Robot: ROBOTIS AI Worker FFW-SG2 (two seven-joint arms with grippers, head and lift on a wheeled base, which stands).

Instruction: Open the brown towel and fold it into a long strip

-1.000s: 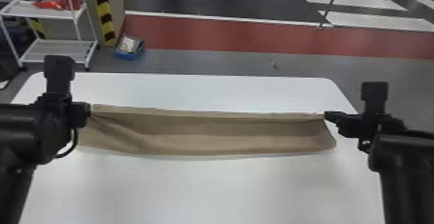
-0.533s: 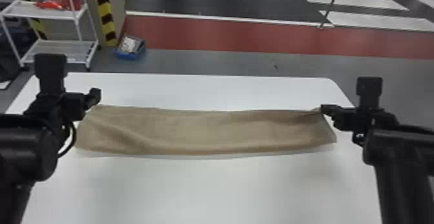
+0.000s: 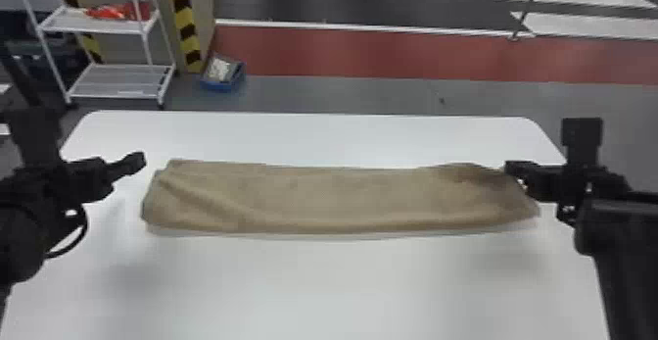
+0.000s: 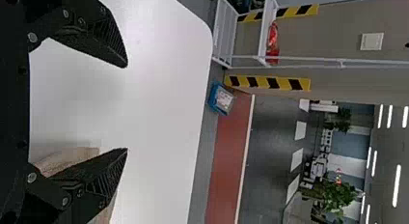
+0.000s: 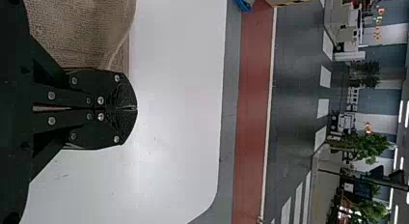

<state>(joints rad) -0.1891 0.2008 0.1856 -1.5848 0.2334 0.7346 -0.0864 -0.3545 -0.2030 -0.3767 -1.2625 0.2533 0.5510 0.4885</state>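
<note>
Lengthwise across the white table, the brown towel [image 3: 318, 197] forms a long strip, with a diagonal crease at its left end and a darker, bunched right end. My left gripper [image 3: 139, 160] is a little left of the towel's far left corner, apart from it. In the left wrist view the left gripper [image 4: 127, 107] is open with nothing between its fingers, near the towel [image 4: 67, 159]. At the far right corner is my right gripper [image 3: 510, 168]. In the right wrist view the right gripper [image 5: 135, 108] is shut on the towel [image 5: 77, 26], its pinched part hidden by the fingers.
The white table [image 3: 318, 285] extends on all sides of the towel. Beyond its far left corner stand a white shelf rack [image 3: 117, 77] and a blue bin [image 3: 223, 74] on the floor.
My left gripper has let go of the towel's left end and drawn away to the left. The towel's sagging middle has flattened, and its right end has become bunched beside my right gripper.
</note>
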